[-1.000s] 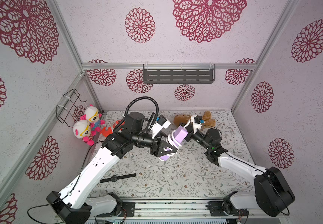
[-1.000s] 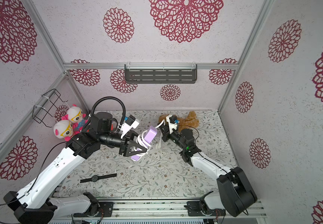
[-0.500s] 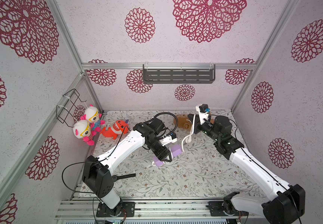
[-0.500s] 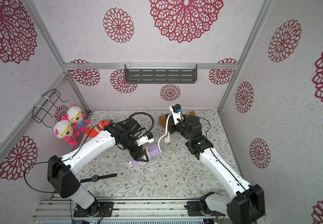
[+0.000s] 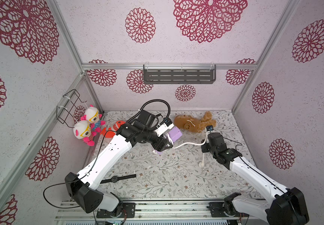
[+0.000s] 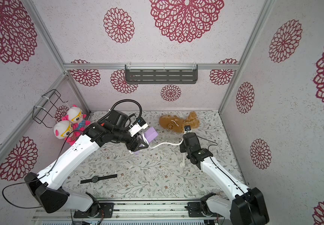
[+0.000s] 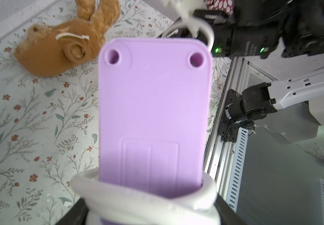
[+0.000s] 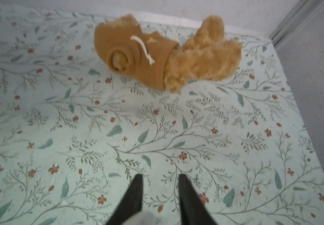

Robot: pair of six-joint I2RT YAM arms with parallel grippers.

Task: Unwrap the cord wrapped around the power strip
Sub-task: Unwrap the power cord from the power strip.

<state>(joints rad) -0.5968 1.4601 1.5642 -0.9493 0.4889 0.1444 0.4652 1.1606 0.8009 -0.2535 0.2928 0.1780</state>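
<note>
Above the far middle of the table [image 5: 157, 187], held tilted: the power strip [image 5: 175, 133], bare end pointing far and right. Pinched at its lower, near-left end by the left jaws, closing over several turns of the cord [image 5: 188, 144] wound there. In the left wrist view, only the plain lavender back of the power strip [image 7: 153, 116], with white loops of the cord [image 7: 143, 196] around the gripped end. From the strip, one free length of cord going right to the right jaws, then dropping to the plug [image 5: 201, 164]; on the table or just over it, cannot tell. Right jaws spread apart, something white and blurred low between them; touching or not, cannot tell. At the far side, a brown plush toy [image 5: 194, 122]. At the near left, a black wristwatch [image 5: 118, 178], well apart.
</note>
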